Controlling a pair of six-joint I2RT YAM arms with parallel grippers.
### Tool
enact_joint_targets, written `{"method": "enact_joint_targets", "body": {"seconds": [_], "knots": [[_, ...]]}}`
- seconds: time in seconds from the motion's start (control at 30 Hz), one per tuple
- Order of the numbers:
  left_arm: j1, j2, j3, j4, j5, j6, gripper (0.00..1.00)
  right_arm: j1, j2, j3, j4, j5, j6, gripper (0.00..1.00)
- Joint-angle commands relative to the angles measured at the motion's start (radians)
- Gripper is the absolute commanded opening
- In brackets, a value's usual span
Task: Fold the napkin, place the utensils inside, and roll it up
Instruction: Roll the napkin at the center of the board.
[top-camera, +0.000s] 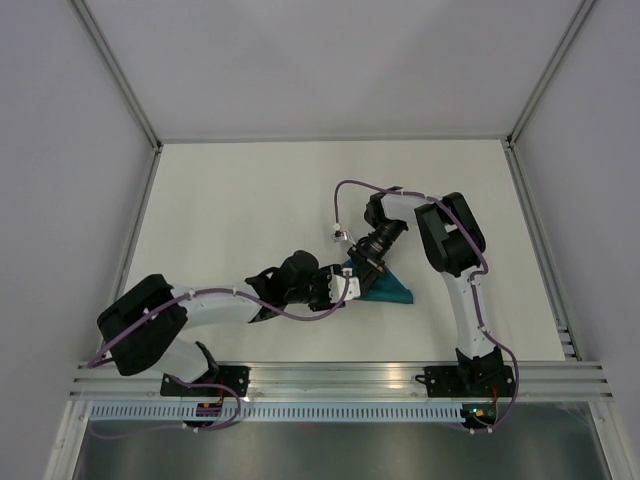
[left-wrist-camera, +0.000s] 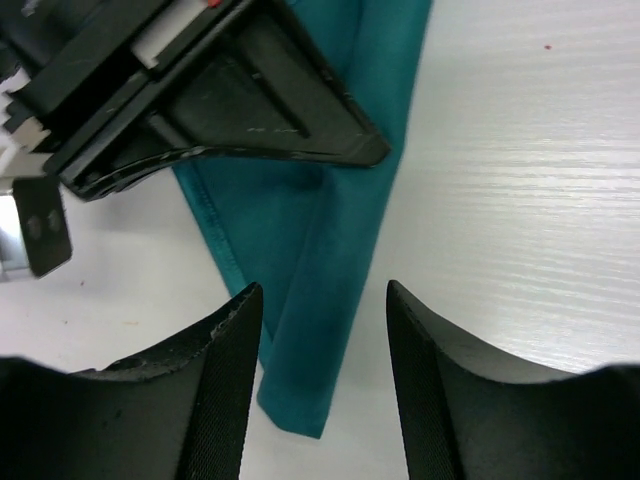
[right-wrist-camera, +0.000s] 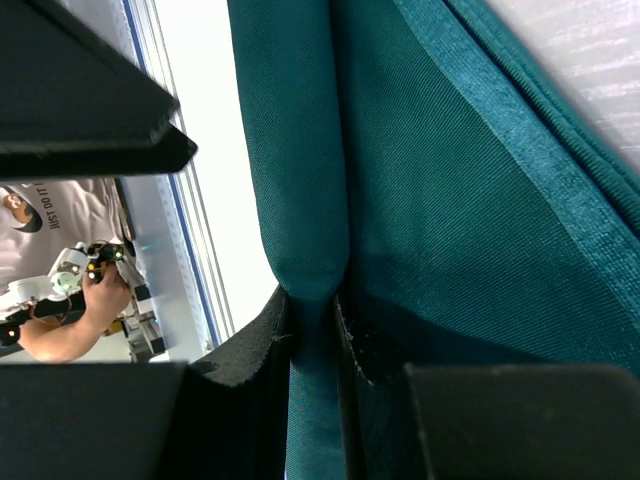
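Note:
The teal napkin (top-camera: 390, 288) lies folded into a broad triangle, with a roll begun along one edge, on the white table, mid-right of the top view. My right gripper (top-camera: 362, 270) is shut on a rolled fold of the napkin (right-wrist-camera: 310, 250), which is pinched between its pads (right-wrist-camera: 262, 335). My left gripper (top-camera: 345, 288) is open just left of the napkin; in the left wrist view the roll's free end (left-wrist-camera: 310, 340) lies between its two fingertips (left-wrist-camera: 235, 330) without touching them. The dark blue utensil is not in view; it may be hidden in the cloth.
The right gripper's black body (left-wrist-camera: 220, 90) hangs close above the left gripper's fingers. Metal frame rails (top-camera: 340, 378) run along the near table edge, and side rails (top-camera: 535, 235) bound the table. A person (right-wrist-camera: 60, 290) shows beyond the table edge.

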Motion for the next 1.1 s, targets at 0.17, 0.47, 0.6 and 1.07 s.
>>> {"method": "enact_joint_targets", "body": {"seconds": [0.17, 0.47, 0.6, 1.07], "knots": [[-0.114, 0.107, -0.046, 0.269, -0.056, 0.141, 0.6, -0.005, 0.075, 0.013, 0.126, 0.168, -0.045, 0.14], [-0.138, 0.232, 0.054, 0.266, -0.121, 0.117, 0.59, -0.005, 0.076, 0.01, 0.12, 0.169, -0.053, 0.14], [-0.138, 0.266, 0.074, 0.251, -0.141, 0.117, 0.58, -0.005, 0.078, 0.01, 0.111, 0.169, -0.066, 0.14], [-0.14, 0.329, 0.167, 0.013, -0.081, 0.071, 0.08, -0.006, 0.029, -0.024, 0.129, 0.165, -0.074, 0.32]]}}
